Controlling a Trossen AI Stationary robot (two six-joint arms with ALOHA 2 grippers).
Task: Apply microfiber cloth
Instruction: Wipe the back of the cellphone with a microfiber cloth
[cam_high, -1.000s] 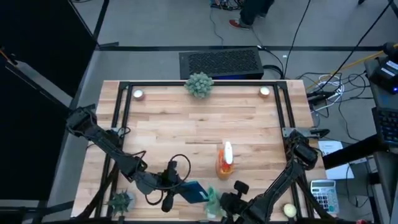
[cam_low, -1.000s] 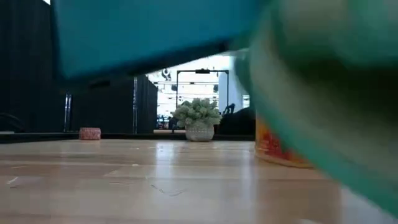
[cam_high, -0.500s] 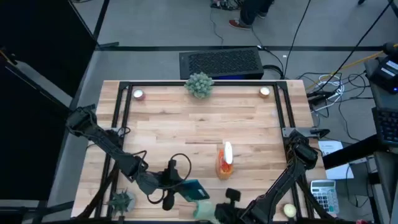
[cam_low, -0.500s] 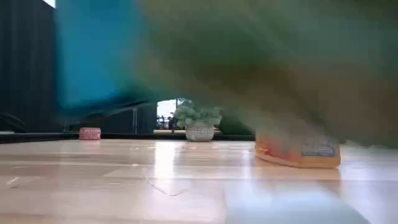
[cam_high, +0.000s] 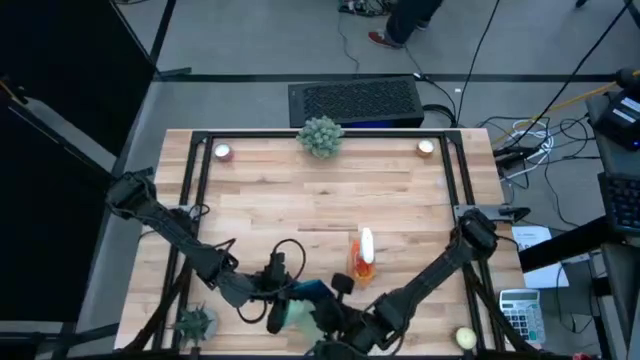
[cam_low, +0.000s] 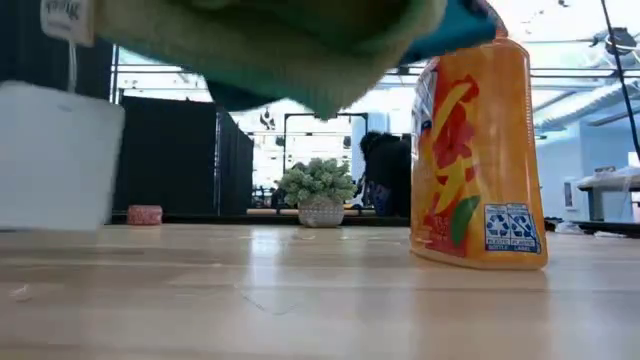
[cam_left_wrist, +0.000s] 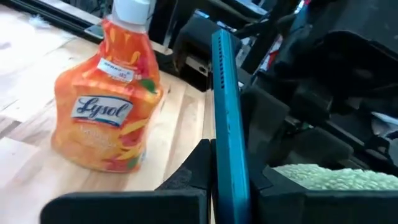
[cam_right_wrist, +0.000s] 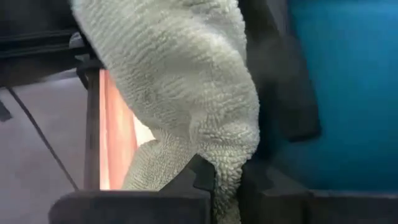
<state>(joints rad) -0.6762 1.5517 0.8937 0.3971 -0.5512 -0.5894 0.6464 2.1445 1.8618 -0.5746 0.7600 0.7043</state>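
Note:
My left gripper (cam_left_wrist: 230, 180) is shut on a teal tablet (cam_left_wrist: 225, 106), held above the table near its front edge (cam_high: 312, 291). My right gripper (cam_right_wrist: 227, 182) is shut on the pale green microfiber cloth (cam_right_wrist: 180, 81), which lies against the tablet's flat side (cam_right_wrist: 348, 81). In the high view the cloth (cam_high: 296, 312) bunches just on the near side of the tablet, with my right gripper (cam_high: 320, 320) beside it. In the low view, cloth (cam_low: 270, 40) and tablet (cam_low: 462, 25) hang clear of the wood. My left gripper pinches the tablet's two flat faces near one end (cam_left_wrist: 229, 163) between its two fingers. The tablet stands on edge and reaches away from the fingers, lifted clear of the table. My right gripper pinches a bunched fold of the cloth (cam_right_wrist: 229, 163) between its two fingers. The rest of the cloth spreads ahead of the fingers, slack, against the tablet.
An orange Lysol bottle (cam_high: 361, 260) stands upright just beyond and to the right of the tablet. A round green plant ball (cam_high: 320, 135) sits at the far edge between two small candles. A small plant (cam_high: 193, 322) and a yellow ball (cam_high: 465, 339) lie near the front corners.
My right gripper has carried the cloth toward the table's left and a little toward the far edge, from beside the tablet up against it. The tablet has stayed lifted in my left gripper.

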